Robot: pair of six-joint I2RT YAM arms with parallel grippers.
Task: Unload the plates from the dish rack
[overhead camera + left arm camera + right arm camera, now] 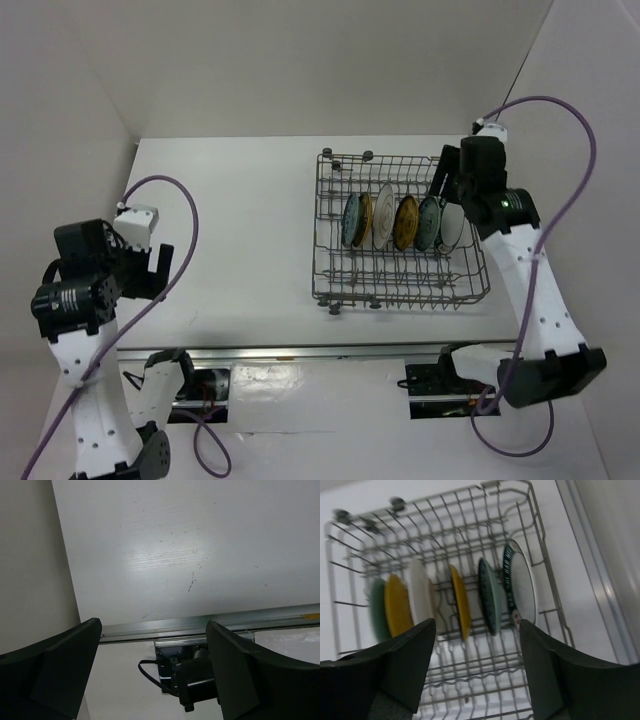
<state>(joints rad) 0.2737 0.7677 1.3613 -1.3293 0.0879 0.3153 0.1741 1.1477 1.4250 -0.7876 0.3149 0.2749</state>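
My right gripper (pixel 476 630) hangs above the dish rack (pixel 400 285), jaws apart and empty, so a rim can slip between them. The plates (pixel 461 602) stand on edge between its tines. My left gripper (pixel 154 630), spread wide and empty, sits well apart, out of the way.

The white table (pixel 240 220) carries the grey wire dish rack (pixel 400 287), standing on its right half.

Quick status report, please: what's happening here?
Left hand open, off to the side. Right hand open, empty, hovering over dish rack. Plates upright in rack. Nothing blocking.
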